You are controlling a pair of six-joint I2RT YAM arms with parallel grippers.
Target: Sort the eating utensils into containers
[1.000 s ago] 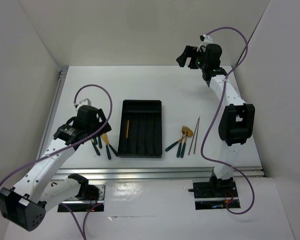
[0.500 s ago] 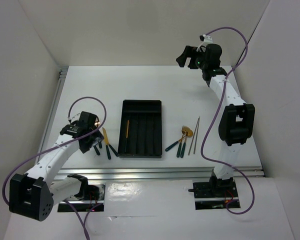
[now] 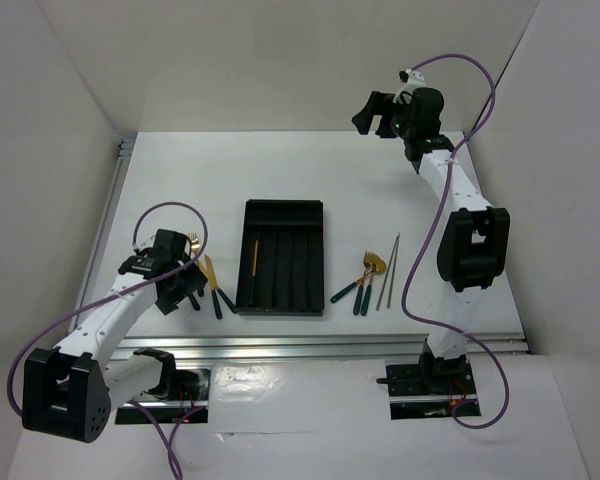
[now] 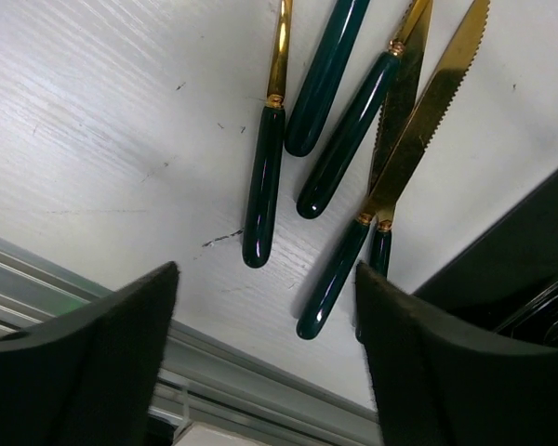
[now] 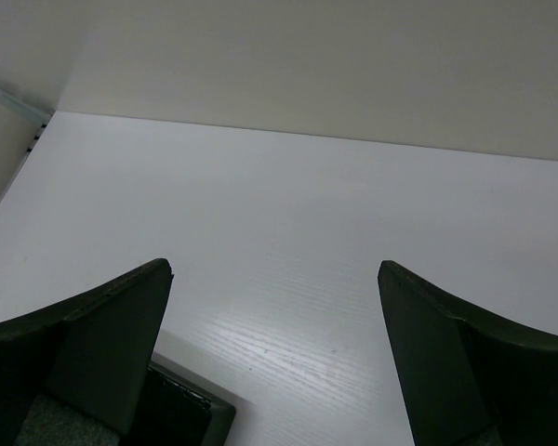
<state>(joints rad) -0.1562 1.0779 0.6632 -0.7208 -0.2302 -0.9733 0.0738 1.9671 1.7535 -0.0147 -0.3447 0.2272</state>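
Note:
The black tray (image 3: pixel 283 206) lies mid-table with long compartments; a gold knife lies in its left one. Several gold and teal utensils (image 3: pixel 212 285) lie left of the tray. My left gripper (image 3: pixel 183 288) is open and empty, low over their handle ends. In the left wrist view the handles (image 4: pixel 262 190) and a serrated knife (image 4: pixel 430 116) lie just ahead of the open gripper (image 4: pixel 265 372), with the tray corner (image 4: pixel 530 251) at right. More utensils (image 3: pixel 361 280) and two chopsticks (image 3: pixel 387 270) lie right of the tray. My right gripper (image 3: pixel 366 112) is open and empty, raised at the back.
The aluminium rail (image 3: pixel 320 345) runs along the table's near edge, close behind the left gripper, and shows in the left wrist view (image 4: pixel 93 279). White walls enclose the table. The right wrist view shows bare table and a tray corner (image 5: pixel 172 413).
My left arm has dropped and drawn back toward the near left, bringing its gripper down beside the left utensil group. The right arm has not moved.

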